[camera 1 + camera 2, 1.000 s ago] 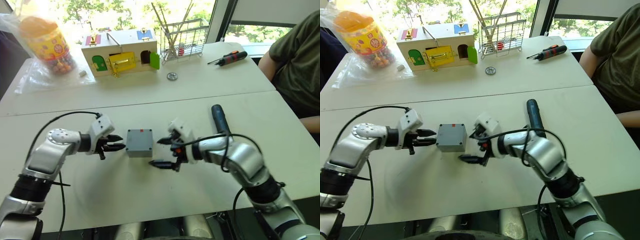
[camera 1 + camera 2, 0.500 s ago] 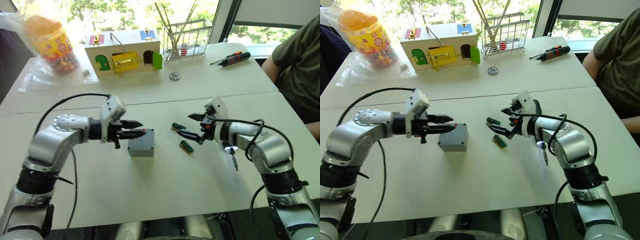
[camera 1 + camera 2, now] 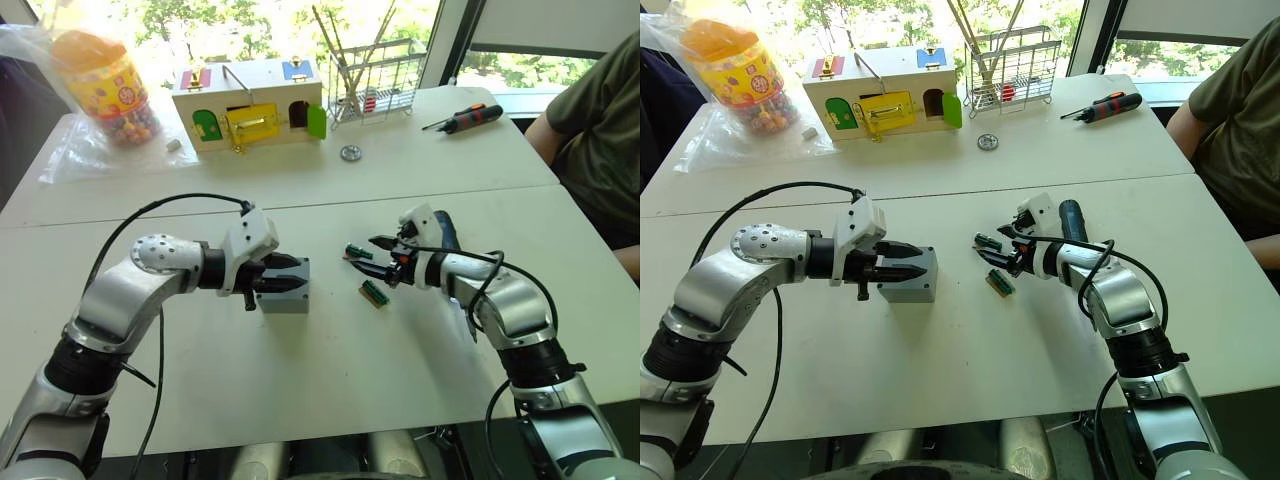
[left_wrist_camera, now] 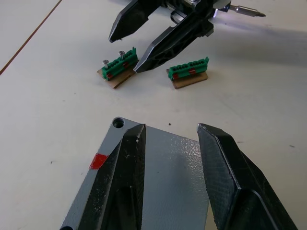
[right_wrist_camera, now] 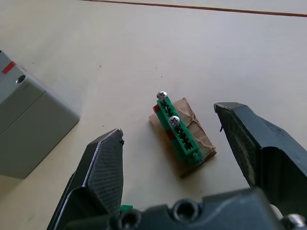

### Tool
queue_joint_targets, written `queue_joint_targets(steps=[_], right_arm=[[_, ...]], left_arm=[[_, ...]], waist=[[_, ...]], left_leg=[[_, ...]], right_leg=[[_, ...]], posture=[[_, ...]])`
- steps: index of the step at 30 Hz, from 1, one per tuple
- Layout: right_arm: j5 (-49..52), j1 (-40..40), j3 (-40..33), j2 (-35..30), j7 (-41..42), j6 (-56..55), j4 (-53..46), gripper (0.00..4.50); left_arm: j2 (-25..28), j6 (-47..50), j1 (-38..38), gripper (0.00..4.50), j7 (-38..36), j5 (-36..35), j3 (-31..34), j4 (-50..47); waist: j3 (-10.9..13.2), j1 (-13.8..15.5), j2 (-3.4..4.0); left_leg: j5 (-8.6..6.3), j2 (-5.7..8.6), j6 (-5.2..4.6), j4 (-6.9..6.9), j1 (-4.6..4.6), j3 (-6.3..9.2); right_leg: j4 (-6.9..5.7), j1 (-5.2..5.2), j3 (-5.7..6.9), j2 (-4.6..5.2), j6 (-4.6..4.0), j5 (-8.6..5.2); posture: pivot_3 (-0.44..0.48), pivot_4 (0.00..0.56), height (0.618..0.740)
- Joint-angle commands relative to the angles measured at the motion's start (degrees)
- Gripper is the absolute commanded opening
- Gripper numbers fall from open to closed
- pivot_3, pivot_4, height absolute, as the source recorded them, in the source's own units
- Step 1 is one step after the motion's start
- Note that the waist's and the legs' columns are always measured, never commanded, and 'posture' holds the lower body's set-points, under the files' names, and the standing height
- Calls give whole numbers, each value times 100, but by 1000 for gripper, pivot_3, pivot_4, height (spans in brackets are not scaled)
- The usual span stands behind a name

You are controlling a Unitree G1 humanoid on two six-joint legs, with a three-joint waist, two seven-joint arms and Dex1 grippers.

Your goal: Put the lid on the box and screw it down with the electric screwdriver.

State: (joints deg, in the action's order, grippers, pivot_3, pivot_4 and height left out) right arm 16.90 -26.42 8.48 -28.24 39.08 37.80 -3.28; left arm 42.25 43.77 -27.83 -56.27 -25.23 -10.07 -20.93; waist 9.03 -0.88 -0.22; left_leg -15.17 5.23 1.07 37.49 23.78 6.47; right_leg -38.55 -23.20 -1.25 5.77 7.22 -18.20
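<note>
Since half a second ago my left claw rose above the lid, fingers spread, hovering over the box mid-desk. Right claw hangs open over green screw strips. Screwing remains; electric screwdriver unused.

electric screwdriver mostly behind right arm

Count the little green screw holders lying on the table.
2. One green holder sits between the right gripper's open fingers; the other green holder lies just nearer the robot, right of the box.
</note>
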Motion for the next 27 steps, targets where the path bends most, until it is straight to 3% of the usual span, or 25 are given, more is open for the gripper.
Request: queue_joint_targets(steps=[1,2,3,5,10,27], right_arm=[[-55,-117,-77,34,-8,-132,-65,3489],[-105,-122,-51,25,-9,-164,-41,3489],[-119,-117,-51,36,-13,-174,-34,2929],[-106,-122,-95,91,-40,-164,-19,2369],[-89,-123,-148,138,-74,-139,-15,44],[154,-265,-522,138,-199,114,-422,44]], left_arm=[[80,-142,-20,1707,-38,40,51,-108],[84,-157,-7,1707,-43,46,50,-95],[89,-177,17,1707,-47,60,43,-88],[98,-217,63,1707,-61,104,14,-72],[96,-260,116,1707,-71,160,-13,-67],[96,-290,43,1707,-86,81,191,214]], waist=[[0,-2,0],[0,-3,0],[0,-3,0],[0,-7,0],[0,-5,0],[0,-12,0]], left_leg=[[0,0,0,0,0,0],[0,0,0,0,0,0],[0,0,0,0,0,0],[0,0,0,0,0,0],[0,0,0,0,0,0],[0,0,0,0,0,0]], right_leg=[[0,0,0,0,0,0],[0,0,0,0,0,0],[0,0,0,0,0,0],[0,0,0,0,0,0],[0,-1,0,-1,0,0],[-1,-1,0,-1,0,0]], posture=[[0,150,740],[0,150,740],[0,150,740],[0,150,740],[0,150,740],[0,150,740]])
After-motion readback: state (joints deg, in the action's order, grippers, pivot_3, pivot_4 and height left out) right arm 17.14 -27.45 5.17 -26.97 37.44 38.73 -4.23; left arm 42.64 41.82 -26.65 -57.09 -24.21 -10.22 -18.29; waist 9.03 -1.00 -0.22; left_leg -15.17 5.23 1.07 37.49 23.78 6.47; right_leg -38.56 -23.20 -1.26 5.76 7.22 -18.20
